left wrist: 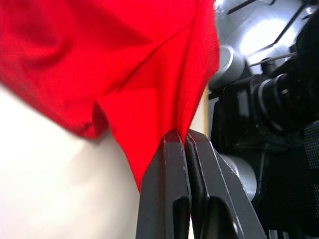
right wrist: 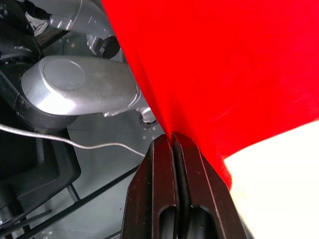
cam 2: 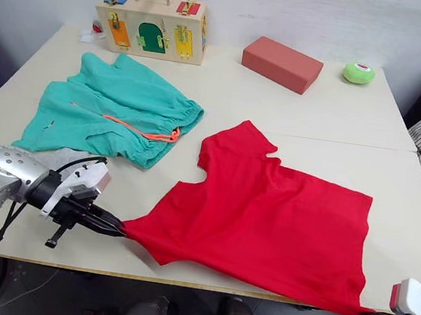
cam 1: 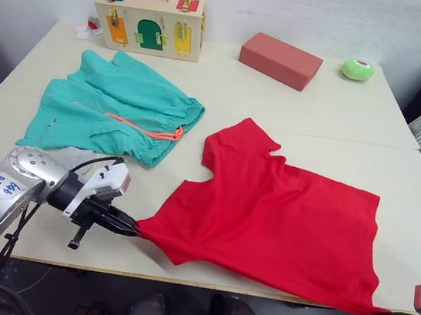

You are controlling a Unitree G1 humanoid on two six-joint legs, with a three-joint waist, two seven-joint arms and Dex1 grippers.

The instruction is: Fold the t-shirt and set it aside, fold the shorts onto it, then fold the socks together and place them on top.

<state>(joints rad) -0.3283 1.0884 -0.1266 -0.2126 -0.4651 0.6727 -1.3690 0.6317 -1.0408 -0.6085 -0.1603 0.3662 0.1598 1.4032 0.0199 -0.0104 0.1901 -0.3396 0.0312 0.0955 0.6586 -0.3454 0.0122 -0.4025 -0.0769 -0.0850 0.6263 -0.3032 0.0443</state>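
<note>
Both end effectors (cam 1: 133, 229) (right wrist: 173, 142) pinching t-shirt (cam 1: 280, 221) corners

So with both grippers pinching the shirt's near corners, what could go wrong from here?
1. The left gripper and right gripper each pinch only a thin bit of the t-shirt edge; the cloth may slip out when lifted.
2. The shorts lie close beside the shirt; a fold swung that way could drag them.
3. The right-hand corner hangs past the table edge, so a dropped shirt might slide off.

White sticker (cam 1: 3, 187) on the left forearm casing bears blue handwritten marks; characters not legible; no other readable text present.
</note>
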